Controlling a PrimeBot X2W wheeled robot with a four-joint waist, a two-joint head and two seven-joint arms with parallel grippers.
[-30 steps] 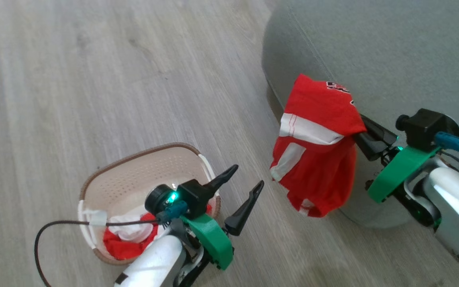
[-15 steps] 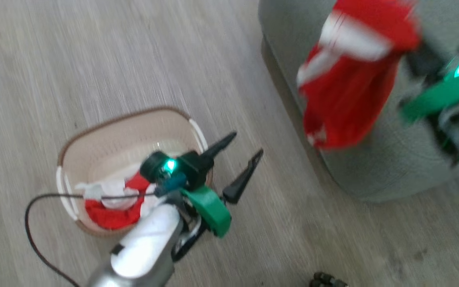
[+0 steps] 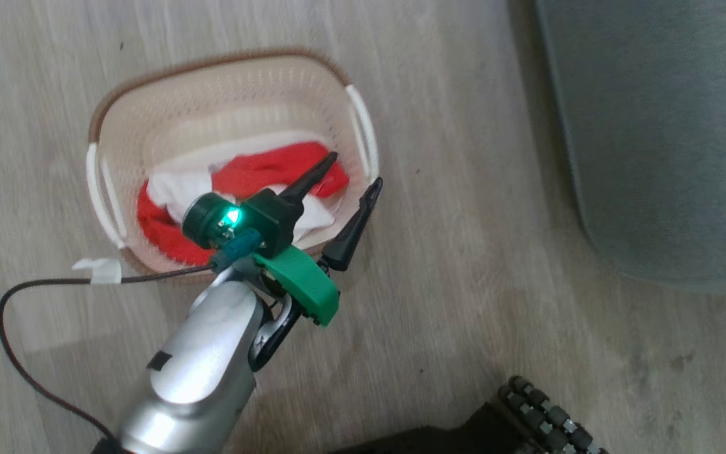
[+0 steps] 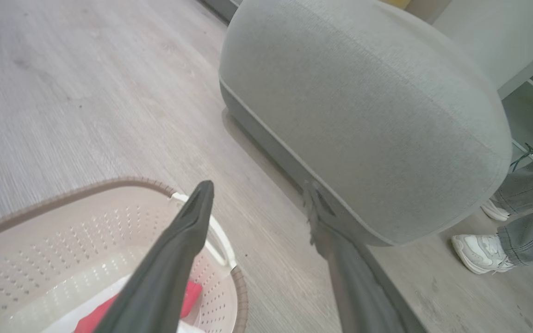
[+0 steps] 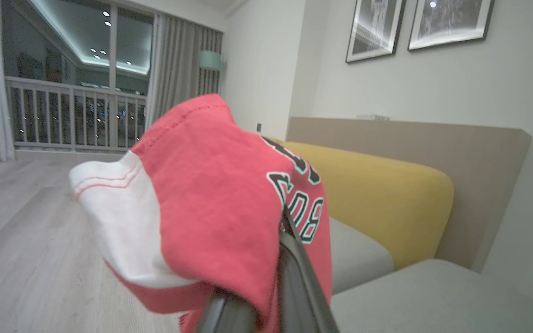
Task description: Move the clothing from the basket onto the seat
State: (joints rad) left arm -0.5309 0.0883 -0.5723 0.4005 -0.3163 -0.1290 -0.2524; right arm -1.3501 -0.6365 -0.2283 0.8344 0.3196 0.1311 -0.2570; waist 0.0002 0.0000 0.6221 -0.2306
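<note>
The cream perforated basket (image 3: 224, 94) with a brown rim stands on the wood floor, with red and white clothing (image 3: 262, 173) crumpled inside. My left gripper (image 3: 355, 169) hangs open over the basket's right rim, one finger above the clothing and one outside the rim. In the left wrist view its open fingers (image 4: 188, 231) frame the basket (image 4: 63, 231) and the rounded grey seat (image 4: 363, 115). The seat (image 3: 653, 126) sits right of the basket. My right gripper (image 5: 275, 259) is shut on a red garment (image 5: 211, 194) with a white panel and printed lettering, which drapes over its fingers.
A person's white shoes (image 4: 479, 252) and grey trouser legs stand beyond the seat. The robot's dark base (image 3: 527, 416) is at the lower edge. A black cable (image 3: 16, 328) loops beside the left arm. A yellow back cushion (image 5: 377, 199) and a grey cushion (image 5: 433, 300) lie ahead of the right wrist.
The head camera has swung, so the basket now sits higher in the picture. The right gripper rose with the red garment and left the head view. The left gripper stays open by the basket.
</note>
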